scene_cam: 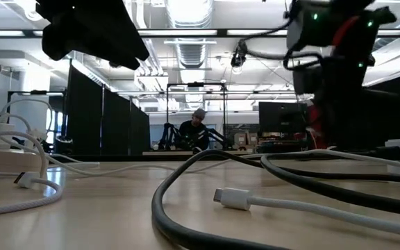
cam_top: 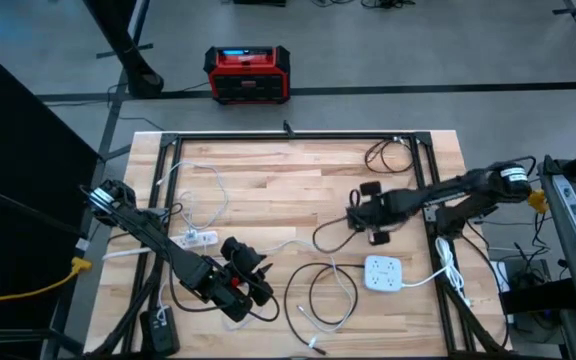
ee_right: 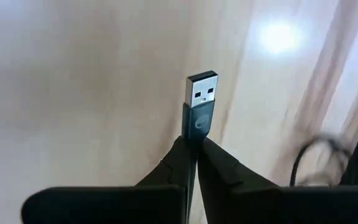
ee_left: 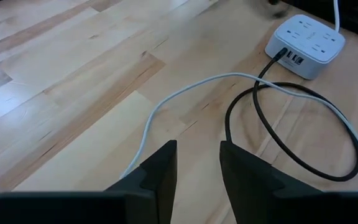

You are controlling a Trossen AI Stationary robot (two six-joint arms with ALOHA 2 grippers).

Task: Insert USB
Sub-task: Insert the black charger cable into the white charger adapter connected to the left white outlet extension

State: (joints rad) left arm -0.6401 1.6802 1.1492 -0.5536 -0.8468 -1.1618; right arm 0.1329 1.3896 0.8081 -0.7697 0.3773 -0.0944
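My right gripper (cam_top: 360,220) hangs over the table's right half, shut on a dark USB plug (ee_right: 199,115). The plug's metal end (ee_right: 202,88) sticks out past the fingertips. A white power hub (cam_top: 384,272) lies flat on the table nearer the front edge, a black cable (ee_left: 283,55) plugged into its side. My left gripper (ee_left: 197,168) is open at the front left (cam_top: 260,272), pointing toward the hub with nothing between its fingers. A white cable (ee_left: 166,102) runs over the wood beside it. My right gripper pinches the plug's dark housing (ee_right: 194,134) between its two fingertips, at the housing's cable end. The plug points on along the fingers, steeply down toward the table. It is lifted clear of the wood.
A white power strip (cam_top: 200,238) lies at the left. Loops of black cable (cam_top: 313,295) and white cable (cam_top: 343,305) cover the front middle. A loose white plug (scene_cam: 231,198) lies near the front edge. A metal frame (cam_top: 288,137) borders the table.
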